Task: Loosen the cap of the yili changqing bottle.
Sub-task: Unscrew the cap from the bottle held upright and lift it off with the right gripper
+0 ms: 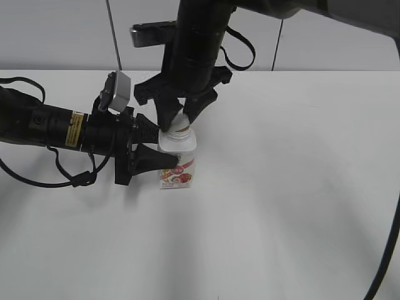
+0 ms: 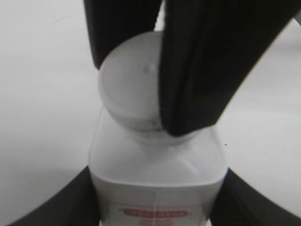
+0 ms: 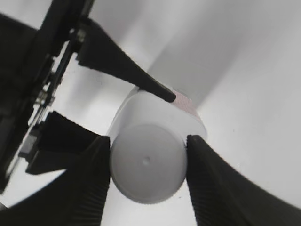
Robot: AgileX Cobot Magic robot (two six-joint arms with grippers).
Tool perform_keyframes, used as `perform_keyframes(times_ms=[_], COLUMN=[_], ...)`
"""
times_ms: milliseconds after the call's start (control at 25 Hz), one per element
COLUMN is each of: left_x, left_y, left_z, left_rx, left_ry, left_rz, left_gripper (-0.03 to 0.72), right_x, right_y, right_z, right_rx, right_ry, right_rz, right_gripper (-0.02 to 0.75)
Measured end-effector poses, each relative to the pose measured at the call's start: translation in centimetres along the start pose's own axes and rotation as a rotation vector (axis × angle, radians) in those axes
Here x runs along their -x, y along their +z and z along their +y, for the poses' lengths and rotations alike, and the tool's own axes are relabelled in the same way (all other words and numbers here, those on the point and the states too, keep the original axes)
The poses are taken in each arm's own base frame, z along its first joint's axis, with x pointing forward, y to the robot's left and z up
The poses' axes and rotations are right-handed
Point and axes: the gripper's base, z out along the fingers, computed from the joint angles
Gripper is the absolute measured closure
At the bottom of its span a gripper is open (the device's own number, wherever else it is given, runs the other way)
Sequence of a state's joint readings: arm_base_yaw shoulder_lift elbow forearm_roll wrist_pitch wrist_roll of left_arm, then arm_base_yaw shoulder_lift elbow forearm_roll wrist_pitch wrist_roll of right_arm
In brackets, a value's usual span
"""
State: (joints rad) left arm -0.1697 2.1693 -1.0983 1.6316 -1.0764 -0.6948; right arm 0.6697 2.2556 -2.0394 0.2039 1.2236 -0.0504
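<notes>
White table [image 1: 300, 206] fills the exterior frame. Right gripper [image 1: 179, 117] descends from the upper centre — its two fingers are clamped on either side of the cap [image 1: 180, 123]; in the right wrist view the ribbed pads [image 3: 94, 183] touch the cap [image 3: 147, 162] left and right. Left gripper [image 1: 164, 148] enters from the left edge, jaws closed against the sides of the yili changqing bottle [image 1: 179, 164]. Bottle stands upright, centre-left of the frame — red label facing the camera. Cap sits on the neck, lower centre in the right wrist view.
</notes>
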Motion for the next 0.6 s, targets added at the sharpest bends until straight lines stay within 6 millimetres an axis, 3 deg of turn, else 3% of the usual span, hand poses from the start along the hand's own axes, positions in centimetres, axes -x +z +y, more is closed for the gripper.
perform_keyframes(times_ms=[280,480,600], left_x=[0.0,0.0,0.0], left_y=[0.0,0.0,0.0], left_z=[0.0,0.0,0.0], left_rx=[-0.001,-0.001,-0.001], left_ry=[0.001,0.001,0.001], left_rz=[0.001,0.001,0.001], left_gripper=[0.293,0.293,0.293], right_x=[0.0,0.0,0.0], right_y=[0.0,-0.2,-1.3], right_z=[0.2,0.3,0.5], right_rx=[0.021,0.024,0.022], right_ry=[-0.7,-0.787,-0.794], right_rz=[-0.008,-0.014,-0.039], right_gripper=[0.349,0.349,0.351])
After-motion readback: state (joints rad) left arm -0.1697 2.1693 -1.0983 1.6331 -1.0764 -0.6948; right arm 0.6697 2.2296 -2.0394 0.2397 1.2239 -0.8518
